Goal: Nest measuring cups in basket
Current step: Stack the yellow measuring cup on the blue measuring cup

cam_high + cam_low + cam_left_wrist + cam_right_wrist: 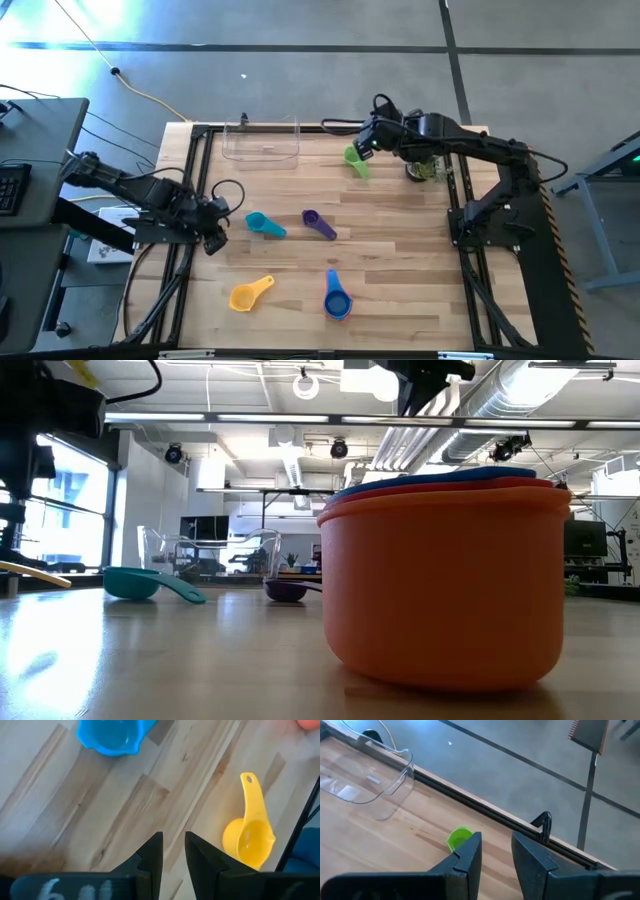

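Note:
The clear basket (262, 141) stands at the table's far edge, nothing in it. A green cup (357, 161) lies to its right, and my right gripper (367, 143), narrowly open, hovers well above it. The right wrist view shows the green cup (457, 839) beside one finger, with the gap between the fingers bare. The teal cup (265, 225) and purple cup (320, 225) lie mid-table. The yellow cup (250, 293) and a blue-red-orange stack (337, 298) lie near the front. My left gripper (214, 222), narrowly open, waits at the left edge. My right gripper has the green cup well below its fingers. Neither finger touches it. Nothing sits between the two fingers.
A small potted plant (428, 168) stands under the right arm, right of the green cup. Black rails frame the table's left, right and far edges. In the low view the orange stack (445, 595) fills the foreground. Bare wood lies between the basket and the mid-table cups.

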